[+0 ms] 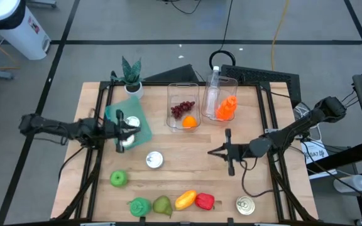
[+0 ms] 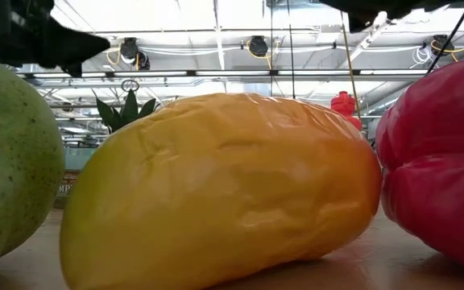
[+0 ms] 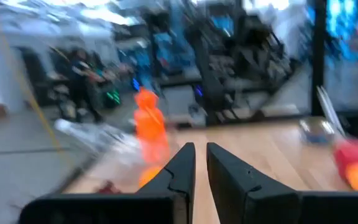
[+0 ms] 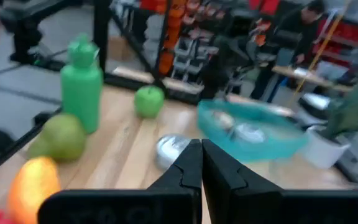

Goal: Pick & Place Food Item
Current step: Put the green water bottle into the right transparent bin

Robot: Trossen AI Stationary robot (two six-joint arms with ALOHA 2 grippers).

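High view: left gripper [image 1: 122,130] over the teal plate [image 1: 140,113], fingers slightly apart (right gripper [image 1: 221,151] shut, mid-table).

Wooden table [image 1: 187,163], apple [image 1: 118,179], mango [image 1: 185,199], pepper [image 1: 204,201], cans, teal plate [image 1: 132,119]

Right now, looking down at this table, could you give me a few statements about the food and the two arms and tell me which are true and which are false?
1. The red grapes and an orange fruit lie in a clear container. True.
2. The green apple sits inside the teal tray. False: it rests on the bare wood, nearer the front edge.
3. The right gripper is shut and holds nothing. True.
4. The red pepper lies beside the yellow mango. True.
5. The left gripper hovers over the tin can. True.
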